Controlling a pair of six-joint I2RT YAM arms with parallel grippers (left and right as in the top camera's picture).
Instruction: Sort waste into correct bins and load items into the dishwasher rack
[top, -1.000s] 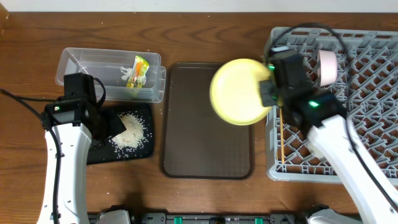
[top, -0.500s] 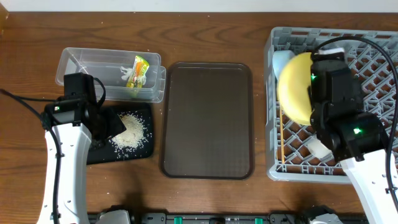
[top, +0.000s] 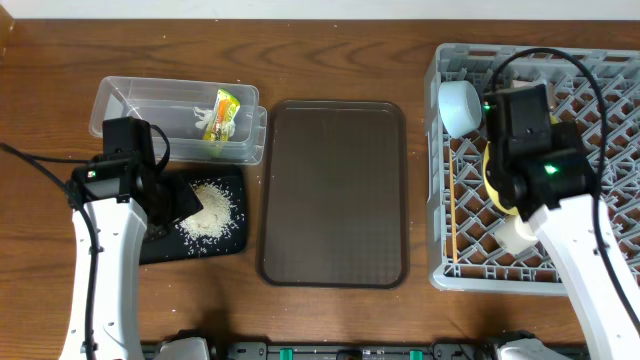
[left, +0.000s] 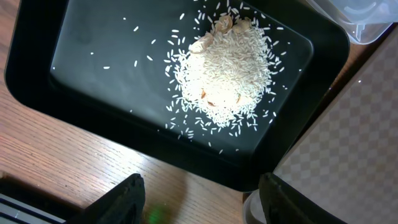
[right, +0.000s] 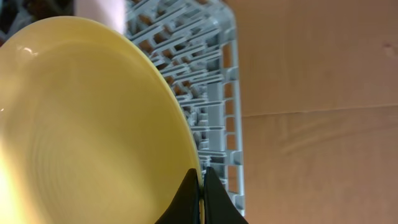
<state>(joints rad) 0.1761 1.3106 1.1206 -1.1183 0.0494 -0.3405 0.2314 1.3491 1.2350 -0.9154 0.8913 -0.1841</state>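
My right gripper (right: 198, 175) is shut on the rim of the yellow plate (right: 81, 124) and holds it on edge over the grey dishwasher rack (top: 600, 90). From overhead only a yellow sliver (top: 491, 183) shows beside the arm. The rack holds a light blue bowl (top: 458, 105), a white bowl (top: 515, 233) and chopsticks (top: 452, 225). A pale cup (right: 99, 9) shows at the top of the right wrist view. My left gripper (left: 202, 186) is open and empty beside the black tray (left: 81, 106) of rice (left: 224, 74). The wrapper (top: 222, 115) lies in the clear tub (top: 130, 110).
The dark brown serving tray (top: 335, 190) lies between the bins and the rack. Bare wooden table (right: 311, 74) shows beyond the rack's outer wall. The black tray (top: 165, 245) sits just in front of the clear tub.
My right gripper carried the yellow plate rightward from above the brown tray to the rack and turned it on edge. The left arm has not moved.
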